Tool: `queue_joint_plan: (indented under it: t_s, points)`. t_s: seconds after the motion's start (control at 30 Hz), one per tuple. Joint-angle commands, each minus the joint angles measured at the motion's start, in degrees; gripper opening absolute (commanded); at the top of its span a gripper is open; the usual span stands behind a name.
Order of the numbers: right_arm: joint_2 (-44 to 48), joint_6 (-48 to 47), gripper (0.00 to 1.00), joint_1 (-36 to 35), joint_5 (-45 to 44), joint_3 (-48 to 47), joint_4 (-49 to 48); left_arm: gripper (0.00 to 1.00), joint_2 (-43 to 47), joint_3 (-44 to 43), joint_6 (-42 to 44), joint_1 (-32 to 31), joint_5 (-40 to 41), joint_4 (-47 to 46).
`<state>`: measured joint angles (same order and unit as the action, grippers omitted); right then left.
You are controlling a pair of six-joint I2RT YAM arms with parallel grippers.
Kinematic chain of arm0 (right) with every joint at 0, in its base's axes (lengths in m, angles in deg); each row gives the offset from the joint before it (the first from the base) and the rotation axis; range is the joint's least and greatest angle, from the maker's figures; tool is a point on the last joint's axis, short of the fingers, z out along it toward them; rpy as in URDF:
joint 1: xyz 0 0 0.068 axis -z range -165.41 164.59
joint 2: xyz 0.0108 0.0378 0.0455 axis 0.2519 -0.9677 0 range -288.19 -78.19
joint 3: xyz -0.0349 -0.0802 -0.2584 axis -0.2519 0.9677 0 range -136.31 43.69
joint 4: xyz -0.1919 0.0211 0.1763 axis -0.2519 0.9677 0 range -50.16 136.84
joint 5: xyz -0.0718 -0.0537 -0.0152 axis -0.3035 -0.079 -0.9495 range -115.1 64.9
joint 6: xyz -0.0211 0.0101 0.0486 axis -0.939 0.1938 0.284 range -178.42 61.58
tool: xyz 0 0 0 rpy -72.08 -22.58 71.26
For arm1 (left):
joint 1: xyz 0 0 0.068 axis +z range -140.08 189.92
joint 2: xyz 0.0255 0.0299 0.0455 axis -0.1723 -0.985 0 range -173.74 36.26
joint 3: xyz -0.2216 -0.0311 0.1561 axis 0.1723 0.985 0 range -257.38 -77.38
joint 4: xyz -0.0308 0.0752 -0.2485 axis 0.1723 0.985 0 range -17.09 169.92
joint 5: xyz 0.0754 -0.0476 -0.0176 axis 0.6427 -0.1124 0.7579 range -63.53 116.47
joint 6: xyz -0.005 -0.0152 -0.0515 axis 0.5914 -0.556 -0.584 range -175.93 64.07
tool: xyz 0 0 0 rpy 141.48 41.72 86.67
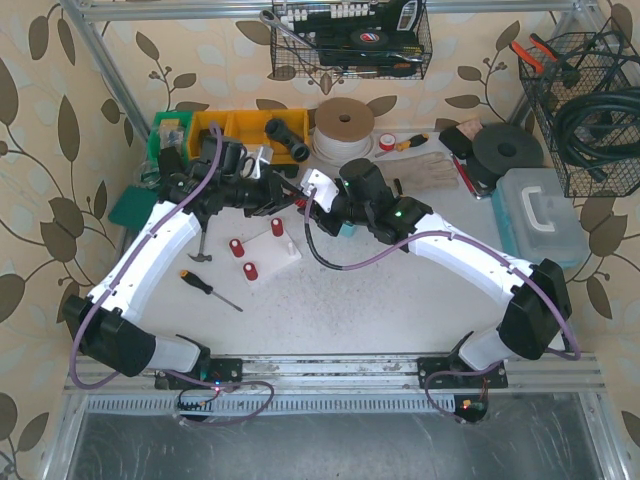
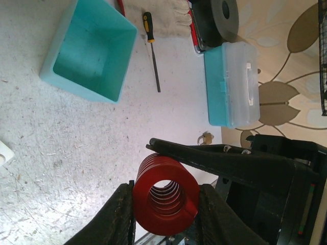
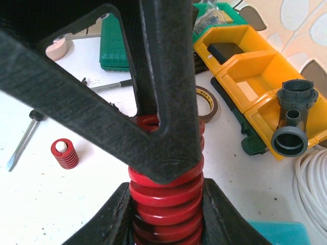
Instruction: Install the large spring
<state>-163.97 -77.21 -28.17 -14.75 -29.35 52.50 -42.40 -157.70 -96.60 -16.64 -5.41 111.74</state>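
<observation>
At the table's 9 o'clock edge lies a dark green plastic case (image 1: 128, 207). Toward 7 o'clock of centre lies a screwdriver with a yellow-and-black handle (image 1: 210, 290). Just right of it, a white rectangular base plate (image 1: 278, 255) bears three small red coil springs (image 1: 237, 247), all upright.

At 1 o'clock of the plate the two arms meet. The left gripper (image 2: 164, 190) is clamped on the large red coil spring (image 2: 171, 172), one finger on each flank, with the coil end-on to its camera. The right gripper (image 3: 166, 188), on the 3 o'clock side, squeezes the same spring between its fingers, so both hold it. From above the spring is mostly hidden.

At 4 o'clock of the grippers sits an open teal square bin (image 2: 76, 84). A clear-lidded teal plastic box (image 1: 540, 212) stands at the table's 3 o'clock edge.
</observation>
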Motion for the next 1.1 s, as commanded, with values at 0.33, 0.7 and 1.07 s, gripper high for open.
queue_joint_plan:
  t_s: [0.33, 0.7, 1.07]
  points:
    - [1.73, -2.18, 0.41, -1.27, 0.95, 1.43, -0.18, 0.00, 1.20, 1.15, -3.59, -0.24, -3.84, -5.43]
    - [13.12, 8.63, 0.84, -1.03, -9.45, 12.52, 5.35, 0.00, 1.01, -0.14, 11.36, -0.59, 12.25, 4.20]
    - [13.93, 33.63, 1.00, 5.71, -20.56, 13.15, 22.34, 0.00, 1.11, 8.23, 22.26, -7.27, 31.97, -0.61]
